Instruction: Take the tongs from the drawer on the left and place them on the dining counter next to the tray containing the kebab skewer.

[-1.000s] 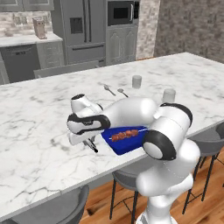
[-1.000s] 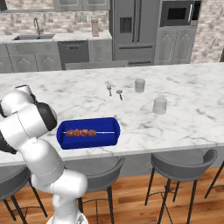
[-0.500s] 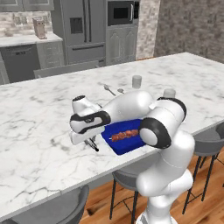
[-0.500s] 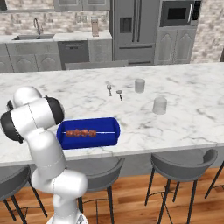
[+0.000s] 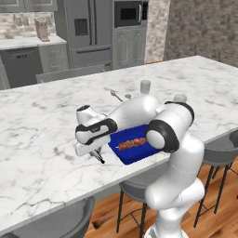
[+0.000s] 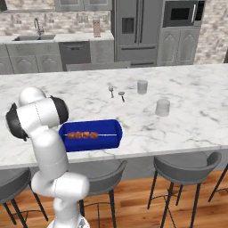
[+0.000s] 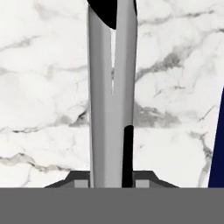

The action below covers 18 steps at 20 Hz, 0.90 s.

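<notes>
The gripper is pinched on the tongs, slim silver-grey metal with black ends, held low over the white, grey-veined marble worktop just left of the bright blue raised-edge tray with its reddish-brown kebab skewer; this looks like the placing step, so next comes lowering them flat beside the tray and letting go

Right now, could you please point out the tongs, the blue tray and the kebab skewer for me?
tongs (image 7: pixel 107 109): hand view, middle of the silver arms.
blue tray (image 6: pixel 113 139): right base view, its right end wall.
kebab skewer (image 6: pixel 83 134): right base view, the meat chunks.
</notes>
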### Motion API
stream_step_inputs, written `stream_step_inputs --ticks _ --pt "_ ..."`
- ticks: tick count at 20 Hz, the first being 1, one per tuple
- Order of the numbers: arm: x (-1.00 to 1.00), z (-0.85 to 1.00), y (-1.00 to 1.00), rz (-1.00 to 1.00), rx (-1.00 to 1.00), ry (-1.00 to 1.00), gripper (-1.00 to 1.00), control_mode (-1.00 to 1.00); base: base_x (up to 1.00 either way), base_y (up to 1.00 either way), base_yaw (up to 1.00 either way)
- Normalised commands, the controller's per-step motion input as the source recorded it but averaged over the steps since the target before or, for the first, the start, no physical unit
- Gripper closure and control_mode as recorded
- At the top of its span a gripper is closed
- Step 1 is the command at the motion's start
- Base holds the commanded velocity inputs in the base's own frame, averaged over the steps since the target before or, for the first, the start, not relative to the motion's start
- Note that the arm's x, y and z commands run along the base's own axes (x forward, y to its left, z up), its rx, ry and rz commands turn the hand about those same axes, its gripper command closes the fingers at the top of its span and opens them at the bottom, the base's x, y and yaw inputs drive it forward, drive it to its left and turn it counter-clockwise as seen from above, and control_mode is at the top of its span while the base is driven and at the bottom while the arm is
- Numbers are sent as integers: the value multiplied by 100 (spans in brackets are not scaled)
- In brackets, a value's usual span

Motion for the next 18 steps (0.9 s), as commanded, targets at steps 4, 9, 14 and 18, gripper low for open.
stream_step_inputs --ticks 4,9,14,18 --pt "2 -2 0 0 0 0 -100 -100 0 0 0" --pt "0 32 1 -3 0 0 -100 -100 0 0 0" --pt "0 66 1 -4 3 -8 -100 -100 0 0 0" --pt "-26 99 0 0 11 -27 -100 -100 0 0 0"
